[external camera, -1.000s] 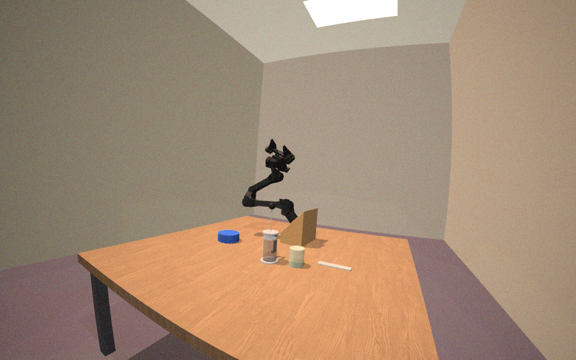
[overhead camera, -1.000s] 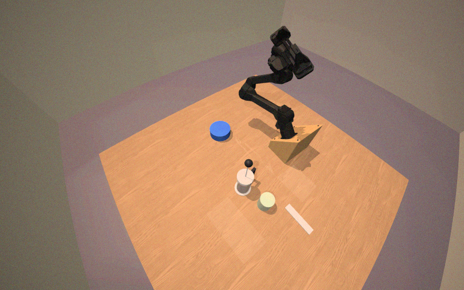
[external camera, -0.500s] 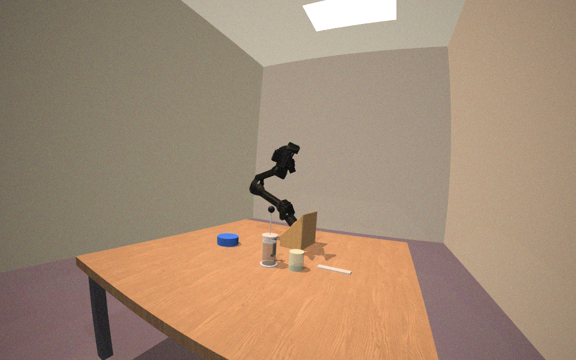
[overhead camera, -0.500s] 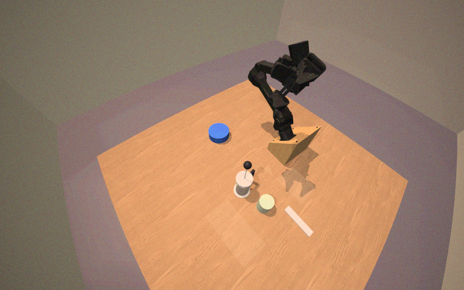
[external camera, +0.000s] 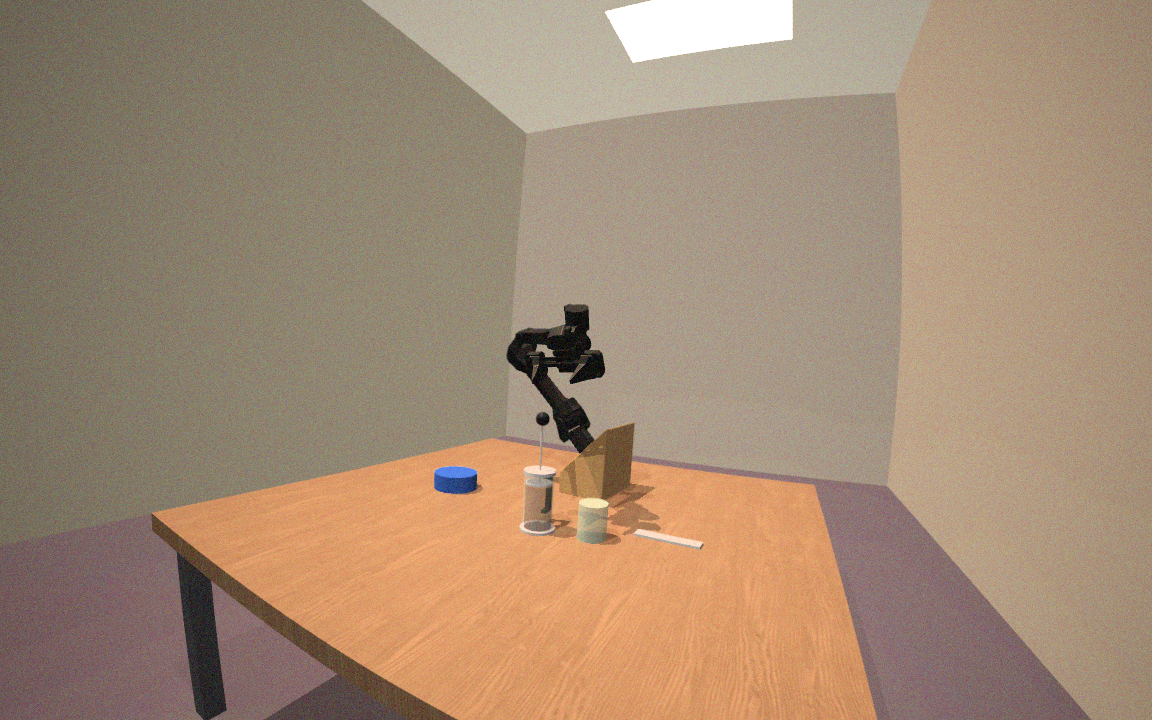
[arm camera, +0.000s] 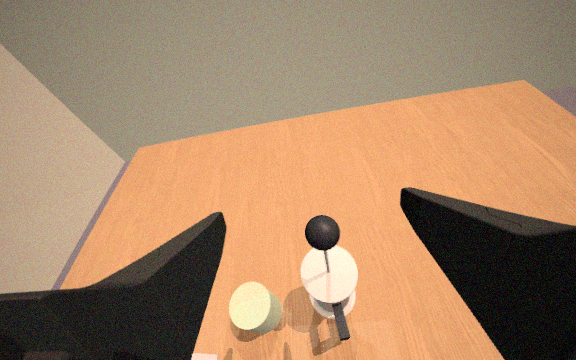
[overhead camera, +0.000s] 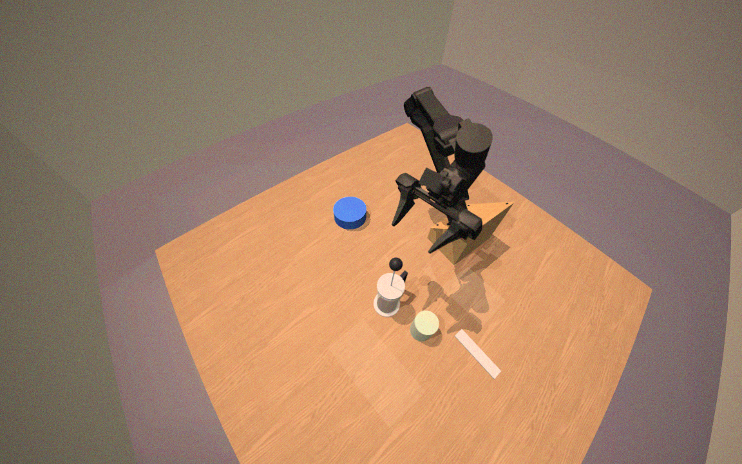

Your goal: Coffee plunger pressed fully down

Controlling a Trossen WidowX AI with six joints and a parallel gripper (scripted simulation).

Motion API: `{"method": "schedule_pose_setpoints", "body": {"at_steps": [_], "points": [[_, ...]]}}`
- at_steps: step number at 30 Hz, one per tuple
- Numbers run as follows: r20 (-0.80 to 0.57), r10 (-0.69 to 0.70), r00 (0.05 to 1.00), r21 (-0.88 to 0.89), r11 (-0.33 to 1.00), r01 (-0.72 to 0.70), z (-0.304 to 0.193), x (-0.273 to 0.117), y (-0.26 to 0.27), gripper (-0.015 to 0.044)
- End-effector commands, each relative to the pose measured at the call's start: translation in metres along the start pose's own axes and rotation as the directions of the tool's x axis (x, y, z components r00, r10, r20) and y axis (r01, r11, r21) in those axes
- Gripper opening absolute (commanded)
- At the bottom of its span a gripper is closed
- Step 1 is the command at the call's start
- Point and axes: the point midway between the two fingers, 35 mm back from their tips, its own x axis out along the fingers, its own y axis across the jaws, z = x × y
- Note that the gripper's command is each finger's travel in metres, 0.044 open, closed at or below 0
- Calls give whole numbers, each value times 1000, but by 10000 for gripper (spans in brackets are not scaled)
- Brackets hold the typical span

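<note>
The coffee press [overhead camera: 390, 291] [external camera: 538, 501] [arm camera: 329, 280] stands upright on the table, a clear cylinder with a white lid, white base and dark handle. Its plunger knob [overhead camera: 395, 263] [external camera: 542, 418] [arm camera: 322, 232] is a black ball high above the lid on a thin rod. My gripper [overhead camera: 411, 238] [external camera: 554, 378] [arm camera: 311, 208] is wide open and empty. It hangs above and behind the press, on the arm-base side, touching nothing. In the wrist view the knob shows between and beyond the fingertips.
A pale green cylinder [overhead camera: 425, 325] [external camera: 592, 521] [arm camera: 253, 306] stands close beside the press. A white flat bar [overhead camera: 477, 353] [external camera: 668, 539] lies beyond it. A blue disc [overhead camera: 349, 212] [external camera: 455, 480] and the tan wedge [overhead camera: 458, 245] [external camera: 602, 465] under the arm are on the table.
</note>
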Motion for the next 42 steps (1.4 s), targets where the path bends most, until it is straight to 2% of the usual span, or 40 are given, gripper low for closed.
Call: {"method": "schedule_pose_setpoints", "body": {"at_steps": [1, 5, 36, 42], "points": [[-39, -24, 999, -77, 997, 21, -33, 18, -5, 440], [-37, -25, 999, -78, 997, 22, -52, 24, -8, 440], [-35, -29, 999, -75, 997, 27, -53, 63, -10, 440], [-35, -29, 999, -75, 997, 27, -53, 63, -10, 282]]}}
